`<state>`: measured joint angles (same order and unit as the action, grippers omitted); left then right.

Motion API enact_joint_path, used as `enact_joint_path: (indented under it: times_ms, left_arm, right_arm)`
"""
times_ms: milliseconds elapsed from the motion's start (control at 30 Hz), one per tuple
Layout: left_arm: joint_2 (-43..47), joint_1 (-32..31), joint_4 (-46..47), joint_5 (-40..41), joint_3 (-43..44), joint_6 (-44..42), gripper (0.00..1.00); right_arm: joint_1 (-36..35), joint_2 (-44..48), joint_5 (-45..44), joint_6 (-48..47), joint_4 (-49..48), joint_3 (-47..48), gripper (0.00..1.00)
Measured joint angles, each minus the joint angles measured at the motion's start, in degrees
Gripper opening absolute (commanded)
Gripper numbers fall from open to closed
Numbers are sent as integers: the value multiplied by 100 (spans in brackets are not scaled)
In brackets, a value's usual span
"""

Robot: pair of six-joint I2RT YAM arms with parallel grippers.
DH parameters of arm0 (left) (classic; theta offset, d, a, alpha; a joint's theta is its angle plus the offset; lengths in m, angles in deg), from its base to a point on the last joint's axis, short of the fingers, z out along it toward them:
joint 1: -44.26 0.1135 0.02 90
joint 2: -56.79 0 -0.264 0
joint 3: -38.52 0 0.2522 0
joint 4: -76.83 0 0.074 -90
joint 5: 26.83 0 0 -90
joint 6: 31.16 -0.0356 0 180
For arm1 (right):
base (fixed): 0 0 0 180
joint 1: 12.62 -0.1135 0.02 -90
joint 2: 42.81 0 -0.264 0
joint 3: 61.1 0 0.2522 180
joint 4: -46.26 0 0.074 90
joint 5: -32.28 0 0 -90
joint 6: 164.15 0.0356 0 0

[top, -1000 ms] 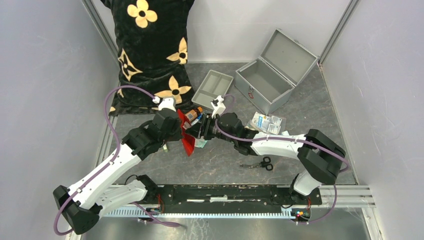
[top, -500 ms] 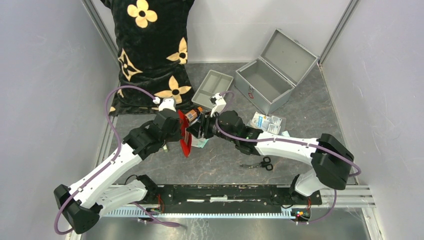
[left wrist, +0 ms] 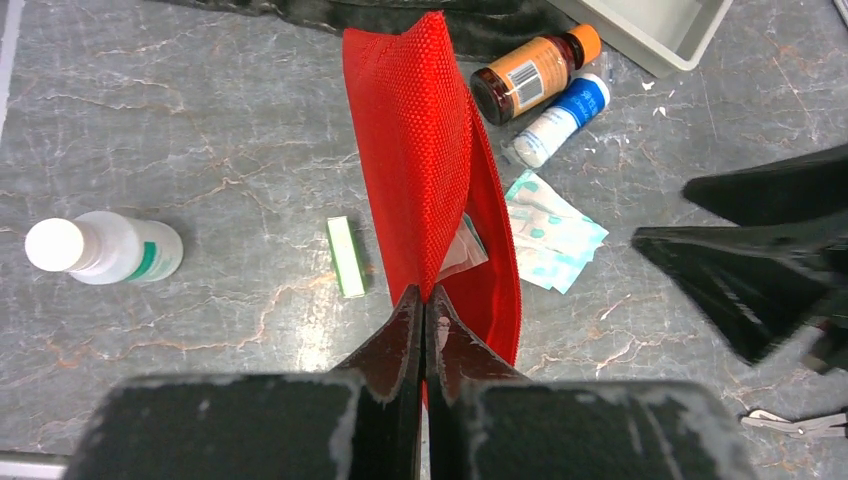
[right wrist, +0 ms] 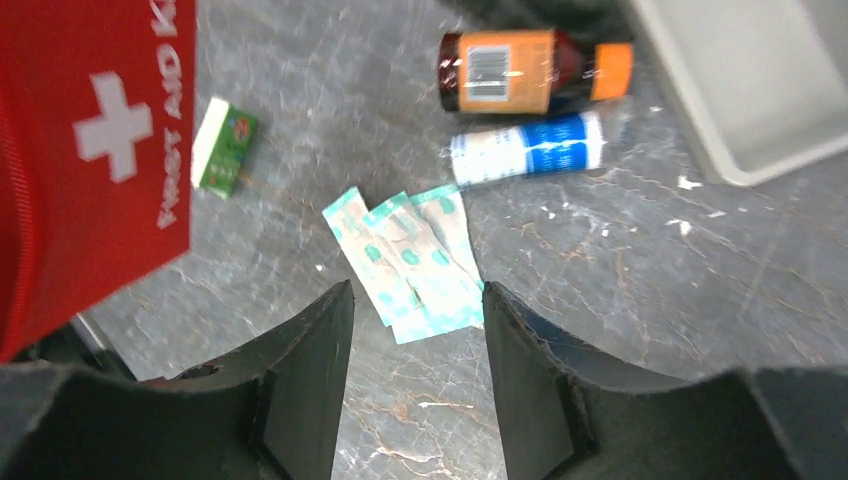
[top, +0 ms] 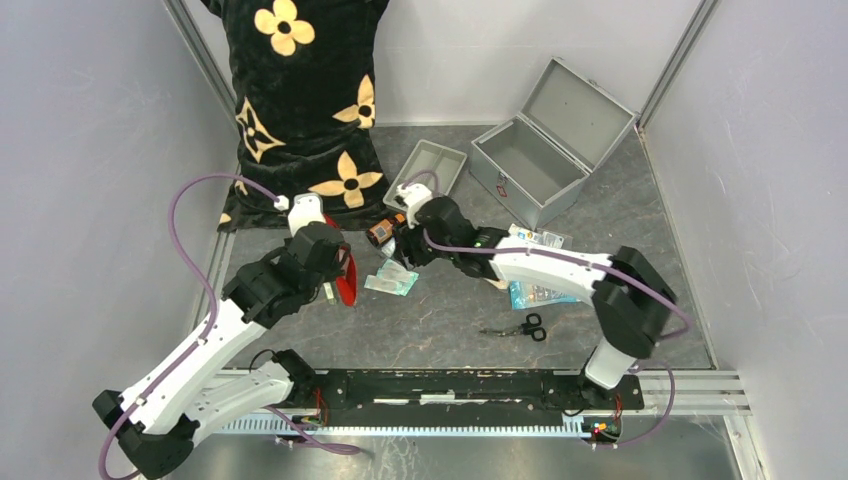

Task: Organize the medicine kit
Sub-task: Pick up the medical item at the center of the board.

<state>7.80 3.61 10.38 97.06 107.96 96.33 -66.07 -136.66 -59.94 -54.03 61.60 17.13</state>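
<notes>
Left end effector: I am clamping it shut on one edge of the red pouch, fingers pressing together with only fabric between them.
Red pouch: it is sticking out from my grip edge-on, its mouth gaping a little with a pale packet showing inside. Its white cross is facing my right wrist camera.
Right end effector: I am holding it open, jaws apart with nothing between them, hovering over the plaster strips.
Plaster strips: they are lying fanned out near the middle of the worktop, just beside the pouch.
Green box: it is lying flat on the pouch's other side, toward the left edge.
White bottle: it is standing upright further toward the left edge, well apart from the box.
Brown bottle: it is lying on its side with its orange cap on, toward the far edge, with the blue-and-white tube lying alongside it.
Grey tray: it is sitting just beyond the brown bottle.
Medicine kit: it is sitting in the far right corner of the worktop with its lid standing open, well apart from both my end effectors.
Scissors: they are lying toward the near edge, right of centre.
Pillow: it is leaning in the far left corner.
</notes>
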Motion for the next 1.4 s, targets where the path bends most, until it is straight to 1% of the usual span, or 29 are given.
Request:
enact_joint_path:
  times_ms: [67, 167, 433, 733, 933, 1100, 1267, 1300, 1333, 1400]
  left_arm:
    - [74, 0, -55, 55, 0, 2, 2]
    - [144, 0, -114, 63, 0, 4, 2]
    - [153, 0, -129, 52, 0, 22, 2]
    - [153, 0, -122, 31, 0, 22, 2]
    - [153, 0, -120, 11, 0, 22, 2]
    - [155, 0, -120, 7, 0, 22, 2]
    - [173, 0, -122, 7, -2, 22, 2]
    - [177, 0, -122, 7, -2, 22, 2]
    - [181, 0, -120, 7, -2, 22, 2]
    - [186, 0, -122, 7, -2, 22, 2]
  right_arm:
    - [-7, -396, 223, -269, 289, 341, 53]
    - [-15, -839, 538, -461, 562, 619, 53]
    - [-15, -1552, 1128, -328, 765, 822, 52]
    - [28, -1731, 1193, -146, 833, 824, 52]
    - [72, -1915, 1320, -70, 796, 824, 50]
    - [90, -1998, 1408, -20, 732, 824, 42]
    - [98, -2057, 1458, 26, 599, 824, 26]
    - [98, -2057, 1469, 39, 588, 822, 24]
    - [98, -2057, 1475, 50, 568, 824, 23]
    - [98, -2057, 1484, 63, 538, 822, 16]
